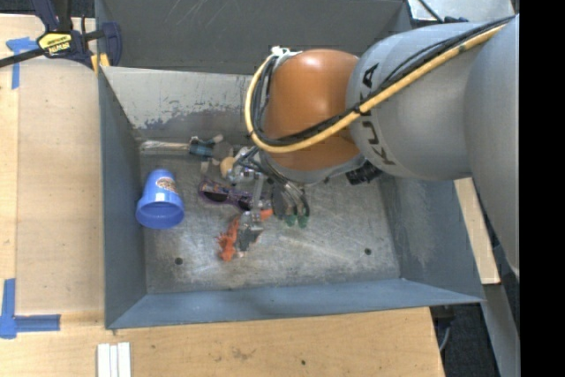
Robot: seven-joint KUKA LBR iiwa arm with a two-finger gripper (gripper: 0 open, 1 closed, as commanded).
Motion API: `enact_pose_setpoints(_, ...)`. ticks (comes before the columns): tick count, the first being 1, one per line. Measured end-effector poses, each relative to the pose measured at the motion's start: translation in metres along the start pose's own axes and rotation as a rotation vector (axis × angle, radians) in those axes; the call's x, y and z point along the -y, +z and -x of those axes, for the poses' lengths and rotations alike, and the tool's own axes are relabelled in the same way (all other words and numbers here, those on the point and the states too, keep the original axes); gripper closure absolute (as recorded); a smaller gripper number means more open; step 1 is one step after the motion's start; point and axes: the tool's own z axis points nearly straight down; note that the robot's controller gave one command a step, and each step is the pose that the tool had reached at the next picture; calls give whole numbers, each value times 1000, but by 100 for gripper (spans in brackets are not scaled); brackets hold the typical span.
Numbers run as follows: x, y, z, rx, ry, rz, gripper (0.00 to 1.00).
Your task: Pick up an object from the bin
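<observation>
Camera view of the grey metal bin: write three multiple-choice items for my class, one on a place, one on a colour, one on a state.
1. Where does the blue plastic cup lie? A) right corner B) left part of the floor of the grey metal bin C) on the rim
2. What colour is the small thing at the near end of the middle heap? A) white B) yellow C) orange-red
3. The cup is: A) lying apart from the gripper B) lifted by the gripper C) buried in the heap
Key: 1B, near the left wall; 2C, orange-red against grey floor; 3A, bare floor between them.
</observation>
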Motion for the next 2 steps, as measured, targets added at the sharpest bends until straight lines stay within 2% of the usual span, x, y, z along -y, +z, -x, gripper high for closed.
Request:
enact_pose_setpoints(1, 1, 39, -5, 5, -276, 0, 0)
enact_pose_setpoints(2, -1, 72, -11, -1, -376, 0, 0)
